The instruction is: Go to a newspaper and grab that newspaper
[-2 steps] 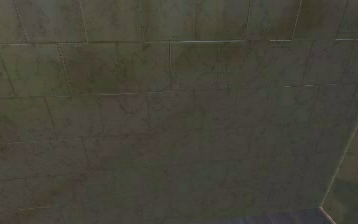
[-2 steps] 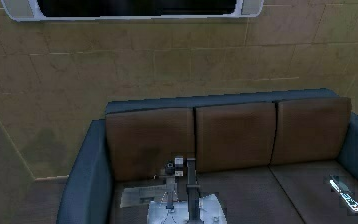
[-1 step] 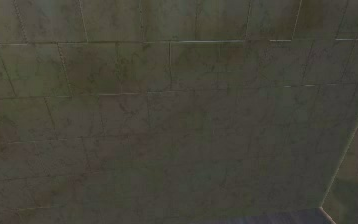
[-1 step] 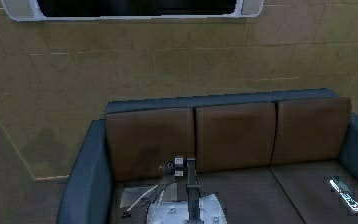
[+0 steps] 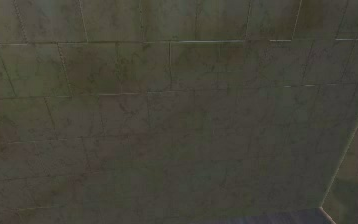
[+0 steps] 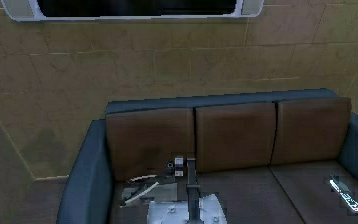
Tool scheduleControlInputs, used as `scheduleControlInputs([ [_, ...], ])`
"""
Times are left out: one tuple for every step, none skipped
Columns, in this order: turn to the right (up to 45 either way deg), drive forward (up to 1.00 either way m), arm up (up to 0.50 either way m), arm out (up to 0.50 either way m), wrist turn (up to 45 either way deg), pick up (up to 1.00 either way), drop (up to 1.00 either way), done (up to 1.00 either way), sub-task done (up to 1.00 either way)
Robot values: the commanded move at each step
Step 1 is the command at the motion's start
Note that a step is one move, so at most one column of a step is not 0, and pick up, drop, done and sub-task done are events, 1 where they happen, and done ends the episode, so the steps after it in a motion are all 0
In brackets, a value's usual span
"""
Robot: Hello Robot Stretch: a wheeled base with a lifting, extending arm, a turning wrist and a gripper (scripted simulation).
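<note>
1. Black pincer (image 6: 139,190) is sitting at the arm's far end, down by the left seat of the sofa (image 6: 87,175). You are getting no sign of how its fingers are standing. With the seat right behind it, you cannot tell whether it is holding anything. Acting on a guessed grip is risking a lift with nothing in hand.
2. Just beside the pincer, in the arm side view, a grey flat sheet is lying on that seat, and you are probably looking at the newspaper (image 6: 165,213). The arm (image 6: 192,195) is hiding part of it. Whether the pincer is over it, beside it or touching it is not showing, so a descent may be landing on cushion alone.
3. Thin paper on a soft seat is likely giving way, so the fingers may be pushing or crumpling a sheet instead of taking it.
4. The sofa's armrest and brown back cushions (image 6: 152,135) are crowding the pincer, and a careless wrist turn or reach is risking a bump.
5. A dark remote-like thing (image 6: 342,187) is lying well apart on the right seat and is posing little threat.
6. A tiled wall (image 5: 177,100) is standing close in the forward view, so driving ahead to correct your aim is risking a collision.
</note>
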Motion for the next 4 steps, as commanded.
scheduleControlInputs([
  [0.0,0.00,0.00,0.00,45.0,0.00,0.00,0.00,0.00],
  [0.0,0.00,0.00,0.00,6.0,0.00,0.00,0.00,0.00],
  [0.0,0.00,-0.30,0.00,0.0,0.00,0.00,0.00,0.00],
  [0.0,0.00,0.00,0.00,0.0,1.00,0.00,0.00,0.00],
])
